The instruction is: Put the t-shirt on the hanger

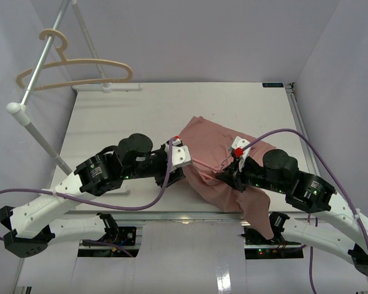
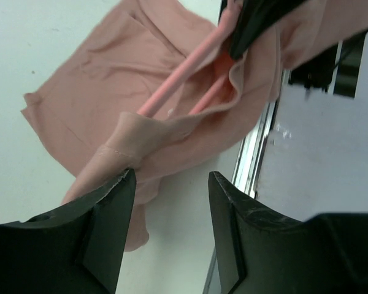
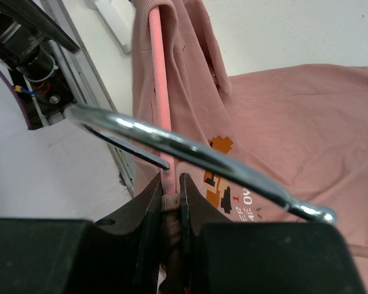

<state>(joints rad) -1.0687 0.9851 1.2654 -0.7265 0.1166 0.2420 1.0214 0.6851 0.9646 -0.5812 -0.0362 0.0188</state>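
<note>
The dusty-pink t-shirt (image 1: 211, 150) lies crumpled at the table's front middle, and one end hangs over the near edge. In the right wrist view my right gripper (image 3: 170, 180) is shut on the pink hanger (image 3: 159, 86) together with a ribbed fold of the t-shirt (image 3: 294, 122). The hanger's metal hook (image 3: 196, 153) arcs across just above the jaws. An orange print (image 3: 224, 177) shows on the cloth. My left gripper (image 2: 172, 177) is open. Its left finger (image 2: 110, 208) touches a fold of the t-shirt (image 2: 110, 79). Two pink hanger bars (image 2: 178, 79) run inside the cloth. In the top view the left gripper (image 1: 181, 156) and the right gripper (image 1: 234, 165) flank the shirt.
A thicker beige hanger (image 1: 73, 68) hangs on a white rack pole (image 1: 40, 61) at the back left. The rack's base (image 1: 107, 87) stands at the table's far edge. The table's metal front rail (image 2: 254, 147) is close under the left gripper. Purple cables loop beside both arms.
</note>
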